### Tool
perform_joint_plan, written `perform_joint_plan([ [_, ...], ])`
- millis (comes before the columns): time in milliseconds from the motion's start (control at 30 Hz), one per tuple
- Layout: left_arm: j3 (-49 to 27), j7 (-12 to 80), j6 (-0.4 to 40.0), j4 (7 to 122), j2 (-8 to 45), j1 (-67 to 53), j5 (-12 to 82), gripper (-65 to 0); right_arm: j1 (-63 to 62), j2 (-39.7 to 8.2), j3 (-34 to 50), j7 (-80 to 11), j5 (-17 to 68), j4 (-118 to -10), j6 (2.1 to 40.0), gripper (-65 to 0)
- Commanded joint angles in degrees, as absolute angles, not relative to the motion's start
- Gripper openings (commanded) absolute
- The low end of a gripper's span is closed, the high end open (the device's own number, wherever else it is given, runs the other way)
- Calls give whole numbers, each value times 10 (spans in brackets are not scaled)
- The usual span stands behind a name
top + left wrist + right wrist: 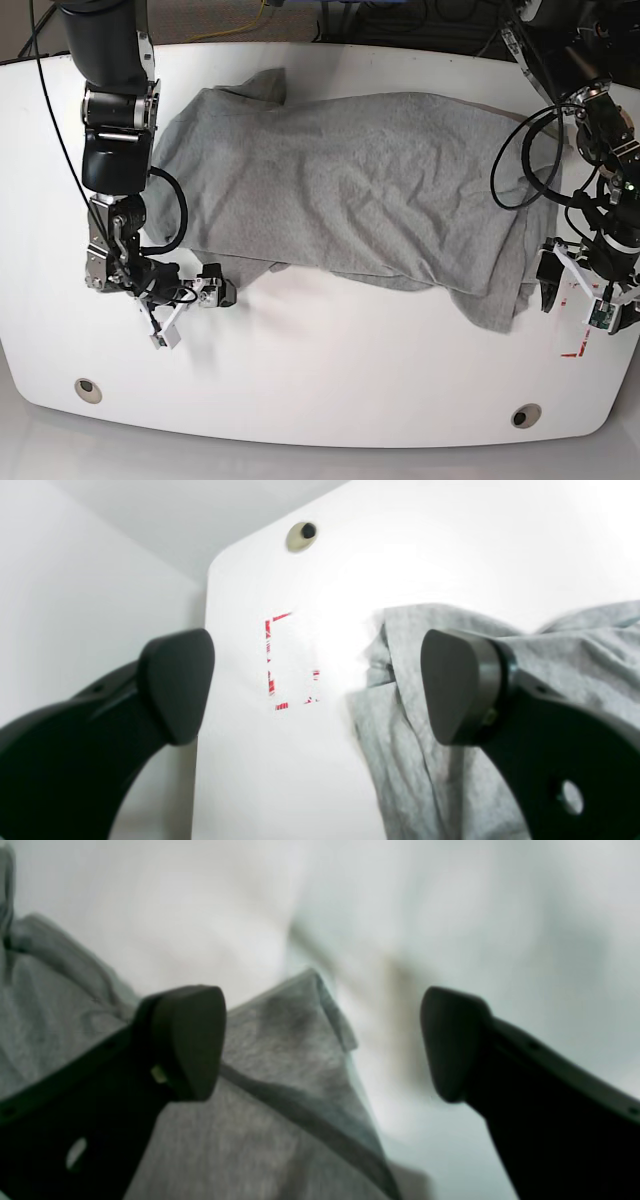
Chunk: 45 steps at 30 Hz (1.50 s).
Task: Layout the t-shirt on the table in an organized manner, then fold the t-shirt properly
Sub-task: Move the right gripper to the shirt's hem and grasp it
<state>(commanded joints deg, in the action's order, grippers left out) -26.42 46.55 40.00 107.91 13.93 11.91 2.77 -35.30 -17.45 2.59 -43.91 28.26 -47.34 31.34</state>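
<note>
The t-shirt [350,180] lies spread across the middle of the white table [330,370], wrinkled and uneven. One sleeve bunches up at the far edge, and a folded flap hangs down toward the near right. The base view alone shows this whole outline, along with two round grommets [87,386] near the table's front edge and both arms at once.

The right tool [190,300] sits low over the table just off the shirt's near-left hem, its fingers spread apart and holding nothing. Its wrist camera is blurred. It still shows the two dark pads [187,1040] wide apart, with a pointed, hemmed corner of grey cloth [295,1040] lying between and beneath them, not pinched by either. The base view does not reveal this fold.

The left tool [585,285] hangs beside the shirt's right edge, also open and empty. Its wrist camera shows the shirt's rumpled edge [425,760] running behind the right-hand pad [457,685], and bare table in the gap. That view gives a clear look at the red dashed rectangle [292,662] printed on the table and one grommet [301,535] beyond it. In the base view only a red corner [573,352] of that mark shows beside the tool.
</note>
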Motion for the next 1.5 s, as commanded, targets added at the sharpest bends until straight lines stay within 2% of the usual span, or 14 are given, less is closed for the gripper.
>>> perform_joint_plan([
  [300,-268,465,400,1079,140,99,28,-14,-339,-174,-29,-391,283,-445,313,-57],
  [600,-269,465,400,1079,141,92,28,-14,-321,-160,-32,-382,283,-447,313,-64],
  [767,-269,465,400,1079,141,92,28,-14,-318,-154,-32,-387,283,-447,313,-166],
  [900,-269,465,400,1079,141,92,28,-14,-311,-145,-32,-403,284,-461,313,-307],
  [967,-269,465,400,1079,141,92,28,-14,-308,-143,-32,-413,284,-483,313,-411],
  [1000,-269,465,400,1079,141,92,28,-14,-307,-143,-32,-415,284,-487,313,-437],
  [1033,-269,465,400,1079,141,92,28,-14,-301,-143,-32,-424,284,-502,313,-514],
  [1100,-269,465,400,1079,141,92,28,-14,-298,-143,-32,-434,284,-517,313,-584],
  [1133,-269,465,400,1079,141,92,28,-14,-296,-143,-32,-446,284,-536,313,-644],
  [1300,-269,465,400,1079,141,82,28,-14,-296,-144,-31,-499,284,-612,313,-650],
  [1500,-269,465,400,1078,141,80,28,-14,-309,-167,-29,-558,284,-735,310,-650],
])
